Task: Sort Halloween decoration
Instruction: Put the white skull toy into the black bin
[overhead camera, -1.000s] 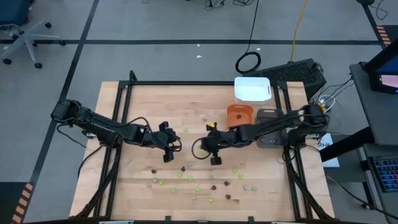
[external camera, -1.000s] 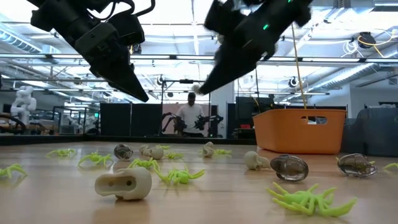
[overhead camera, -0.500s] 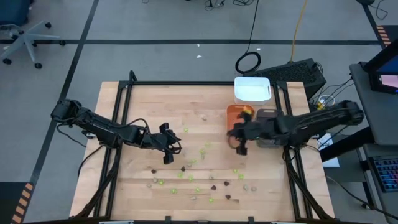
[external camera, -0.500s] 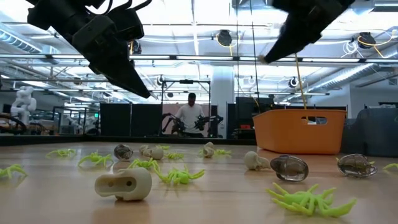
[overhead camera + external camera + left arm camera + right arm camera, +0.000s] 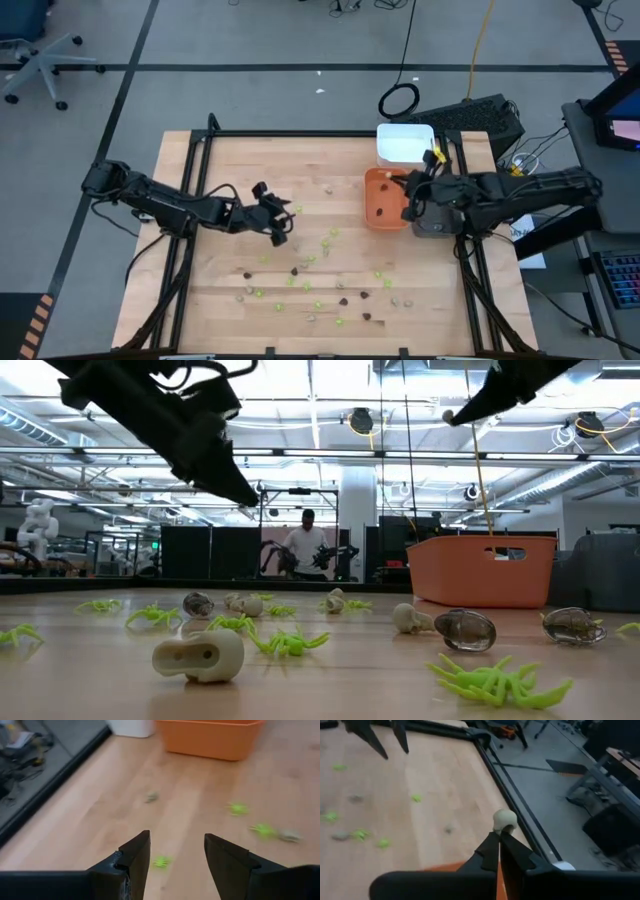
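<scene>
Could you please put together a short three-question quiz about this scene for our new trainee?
1. True or false: the right gripper is shut on a small pale beige skull-shaped piece.
2. Which tray is the right gripper above: A) orange plastic tray, B) white plastic tray?
3. Fill in: the left gripper, above the wooden table, is ____ and holds nothing.

Key: 1 true; 2 A; 3 open.

Right gripper (image 5: 409, 199) now over orange tray (image 5: 381, 196).
</scene>
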`<move>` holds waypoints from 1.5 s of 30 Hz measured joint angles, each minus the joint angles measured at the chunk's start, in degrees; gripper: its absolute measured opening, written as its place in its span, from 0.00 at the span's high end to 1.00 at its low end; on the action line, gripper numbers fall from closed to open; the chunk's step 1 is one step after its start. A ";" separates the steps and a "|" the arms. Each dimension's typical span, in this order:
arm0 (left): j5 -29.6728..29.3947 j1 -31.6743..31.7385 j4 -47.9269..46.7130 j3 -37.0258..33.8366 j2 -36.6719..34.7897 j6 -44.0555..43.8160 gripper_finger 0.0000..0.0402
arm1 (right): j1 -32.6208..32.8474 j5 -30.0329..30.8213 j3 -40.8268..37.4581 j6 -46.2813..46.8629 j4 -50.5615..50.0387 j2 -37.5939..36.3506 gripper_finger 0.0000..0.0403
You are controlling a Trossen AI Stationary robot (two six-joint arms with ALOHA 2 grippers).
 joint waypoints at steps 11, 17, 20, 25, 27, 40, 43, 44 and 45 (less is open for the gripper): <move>-0.17 4.73 0.91 0.00 0.00 -0.30 0.52 | -3.70 -0.22 0.00 21.57 -25.95 -3.08 1.00; -0.11 5.24 0.88 0.00 0.00 -0.54 0.52 | -3.70 -5.75 -0.07 36.47 -39.14 -2.66 1.00; 0.83 5.17 0.80 0.00 0.00 -0.67 0.52 | -3.70 -9.45 -1.95 39.50 -40.31 -2.38 1.00; 8.20 5.03 0.36 0.00 0.00 -6.37 0.52 | -3.80 -16.64 -8.98 42.46 -39.18 -2.35 1.00; 11.03 4.47 0.20 0.00 0.00 -9.30 0.52 | -3.80 -18.25 -11.24 44.17 -38.55 -2.35 1.00; 6.00 0.17 11.64 0.31 0.00 -3.96 0.52 | -3.80 -18.40 -13.35 49.43 -37.75 -2.22 1.00; 6.02 0.12 13.34 0.33 0.00 -3.08 0.52 | -3.80 -18.40 -13.35 49.66 -37.75 -2.11 1.00; 6.03 0.12 13.20 0.33 0.00 -3.12 0.52 | -3.80 -18.40 -13.35 49.98 -37.75 -2.08 1.00; 6.04 -0.03 12.83 0.33 0.00 -3.14 0.52 | -3.80 -18.40 -13.35 50.30 -37.75 -2.04 1.00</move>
